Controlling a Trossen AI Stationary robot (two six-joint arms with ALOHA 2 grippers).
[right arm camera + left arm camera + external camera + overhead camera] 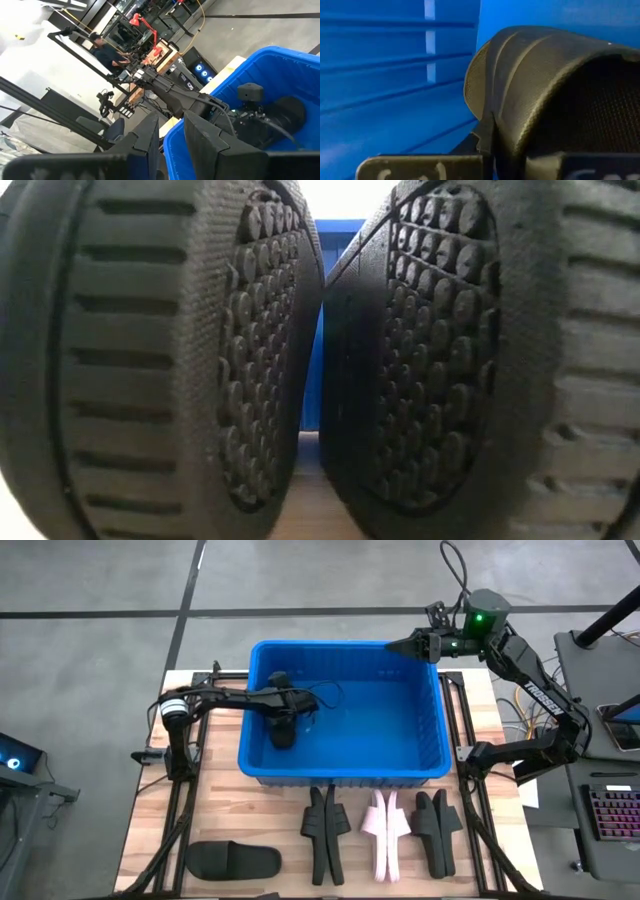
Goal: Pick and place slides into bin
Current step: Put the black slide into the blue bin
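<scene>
Left tool point(283, 728) inside large bright blue plastic bin point(420, 762) at counter's far middle, clamped on matte black slide point(284, 732). Right tool point(395, 646) over bin's far right corner, fingers narrowly parted, empty. Other slides along counter's near edge.

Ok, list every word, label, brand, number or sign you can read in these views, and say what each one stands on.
Right arm: white lettering along the link in the high view, too small to read.
Left gripper: pale marks on its body in the left wrist view, cut off and blurred, unreadable.
Slides, bin: no text visible.
Nothing can be quoted with confidence.
</scene>
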